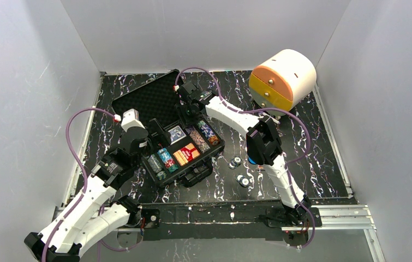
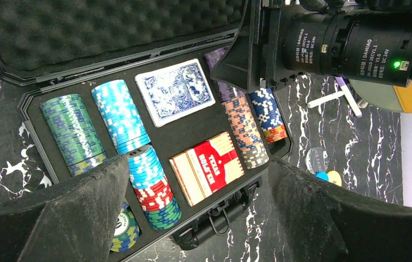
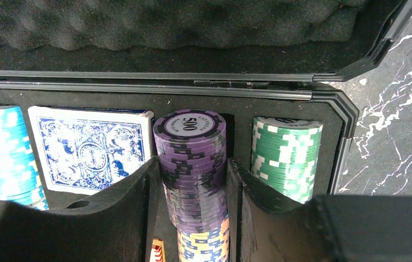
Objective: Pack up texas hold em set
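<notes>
At table centre sits the open black case (image 1: 143,101), its lid back toward 11 o'clock. My right arm reaches in from 5 o'clock, wrist pitched down, with the right gripper (image 3: 192,183) pinching the purple chip row (image 3: 191,155) at the tray's 1 o'clock corner. From 7 o'clock, the left gripper (image 2: 198,165) hangs spread wide over the tray's 9 o'clock side.

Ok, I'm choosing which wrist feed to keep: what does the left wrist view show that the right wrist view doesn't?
Only the left wrist: the whole red card box, the case handle, and round buttons loose on the table. Only the right wrist: the right fingers pressed against both sides of the purple chips, and the green-and-white chips beside them. Both: the blue card deck, the light blue chips and the foam lid.
</notes>
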`<action>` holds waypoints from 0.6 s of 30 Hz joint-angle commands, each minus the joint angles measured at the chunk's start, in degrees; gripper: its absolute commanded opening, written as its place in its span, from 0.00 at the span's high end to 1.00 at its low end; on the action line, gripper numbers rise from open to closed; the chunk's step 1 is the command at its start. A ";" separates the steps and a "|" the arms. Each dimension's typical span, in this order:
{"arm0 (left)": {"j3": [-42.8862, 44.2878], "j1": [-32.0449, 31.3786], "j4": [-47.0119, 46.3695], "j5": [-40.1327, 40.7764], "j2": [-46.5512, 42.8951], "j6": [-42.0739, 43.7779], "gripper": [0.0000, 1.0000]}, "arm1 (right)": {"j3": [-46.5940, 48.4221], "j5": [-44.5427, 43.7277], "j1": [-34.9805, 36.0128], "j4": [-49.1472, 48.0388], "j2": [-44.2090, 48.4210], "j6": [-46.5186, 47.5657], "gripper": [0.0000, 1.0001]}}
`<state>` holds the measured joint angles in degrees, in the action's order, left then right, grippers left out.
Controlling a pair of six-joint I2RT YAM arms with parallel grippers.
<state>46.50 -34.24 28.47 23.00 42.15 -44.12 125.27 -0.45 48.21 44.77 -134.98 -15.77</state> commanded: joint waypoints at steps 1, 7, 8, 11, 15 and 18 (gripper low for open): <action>-0.45 0.05 0.78 1.61 -0.75 -0.05 0.03 | -1.36 0.97 0.66 5.50 0.65 -0.81 0.51; -0.43 0.05 1.02 1.92 -1.20 0.05 0.03 | -0.03 -0.04 0.66 4.65 1.53 -1.08 0.36; -0.44 0.05 1.13 1.91 -1.27 0.03 0.03 | -0.36 -1.09 0.74 3.92 2.17 -1.18 0.35; -0.45 0.05 1.15 2.04 -1.31 -0.08 0.03 | -2.09 -2.15 0.84 0.89 4.37 -1.19 0.33; -0.32 0.05 1.16 1.98 -1.06 -0.05 0.03 | -6.11 -3.77 0.87 -4.04 8.29 -1.48 0.29; -0.02 0.05 0.65 0.80 -0.59 0.74 0.02 | -10.62 -5.70 0.93 -8.44 12.13 -2.34 0.26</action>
<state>46.41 -34.24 28.80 23.16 41.54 -44.12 118.19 -2.87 48.99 41.41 -130.34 -16.88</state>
